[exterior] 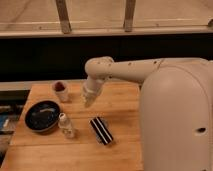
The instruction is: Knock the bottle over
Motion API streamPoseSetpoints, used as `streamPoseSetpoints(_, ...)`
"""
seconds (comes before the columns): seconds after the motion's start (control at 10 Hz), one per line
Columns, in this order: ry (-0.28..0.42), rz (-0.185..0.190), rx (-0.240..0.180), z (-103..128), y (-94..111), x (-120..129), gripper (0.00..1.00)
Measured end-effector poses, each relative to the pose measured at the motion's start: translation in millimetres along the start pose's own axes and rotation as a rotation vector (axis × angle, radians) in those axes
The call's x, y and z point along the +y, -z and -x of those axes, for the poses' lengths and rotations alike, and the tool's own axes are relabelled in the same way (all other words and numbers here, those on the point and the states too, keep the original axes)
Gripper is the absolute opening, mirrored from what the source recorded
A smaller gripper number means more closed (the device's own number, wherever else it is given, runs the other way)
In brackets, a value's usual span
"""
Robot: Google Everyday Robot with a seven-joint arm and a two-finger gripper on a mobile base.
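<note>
The small clear bottle [65, 125] with a white cap stands upright on the wooden table [120, 107], just right of a dark plate. My gripper [89, 101] hangs from the white arm above the table's middle, up and to the right of the bottle and apart from it. It is to the right of the whitish cup [61, 91] with the dark red inside.
A dark round plate [42, 116] lies at the table's left. A black flat striped bar [101, 130] lies right of the bottle. The robot's white body [175, 120] fills the right side. A dark wall and a railing run behind the table.
</note>
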Motion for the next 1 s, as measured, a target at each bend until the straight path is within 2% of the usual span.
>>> streamPoseSetpoints(0.2, 0.027, -0.002, 0.101, -35.2, -31.3, 31.1, 0.0)
streamPoseSetpoints(0.3, 0.033, -0.004, 0.144, -49.8, -38.5, 37.9, 0.0)
streamPoseSetpoints(0.4, 0.037, -0.004, 0.157, -55.3, -42.0, 41.9, 0.0)
streamPoseSetpoints(1.0, 0.035, -0.008, 0.163, -55.8, -42.0, 40.5, 0.0)
